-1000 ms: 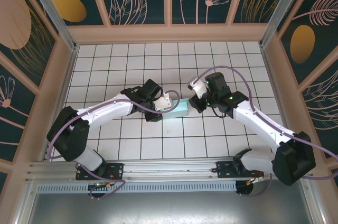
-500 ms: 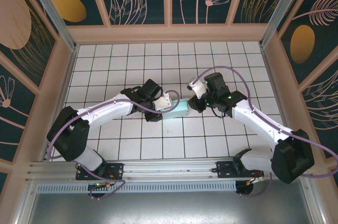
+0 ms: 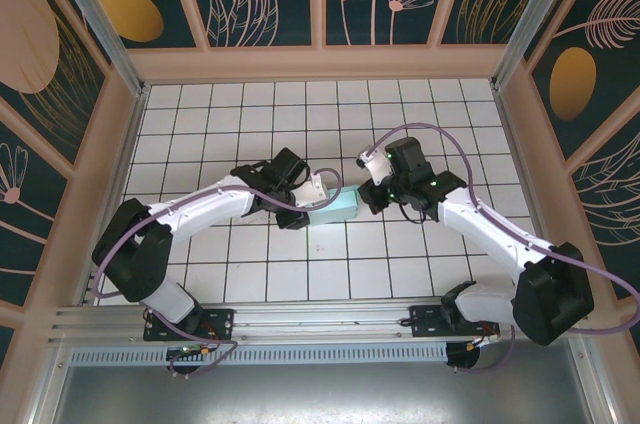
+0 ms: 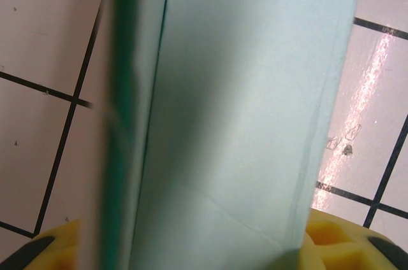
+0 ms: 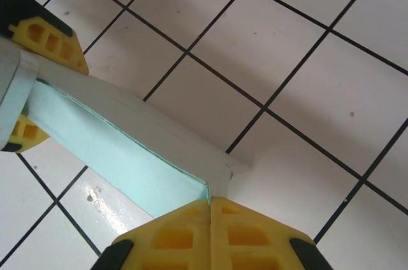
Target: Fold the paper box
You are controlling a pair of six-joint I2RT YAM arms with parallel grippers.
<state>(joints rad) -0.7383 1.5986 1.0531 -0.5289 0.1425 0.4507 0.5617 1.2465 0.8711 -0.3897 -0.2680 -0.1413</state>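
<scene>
The paper box (image 3: 338, 206) lies on the tiled table (image 3: 250, 124) between the two arms. The left gripper (image 3: 320, 195) is clamped across its left end, a finger on each side; the right gripper (image 5: 210, 211) has its jaws pressed together at the box's far corner (whether a sliver of card is nipped there, I cannot tell). The card looks thin; if the arms pull apart it may tear or slip out; if they crowd inward, the wall may buckle off its crease.
</scene>
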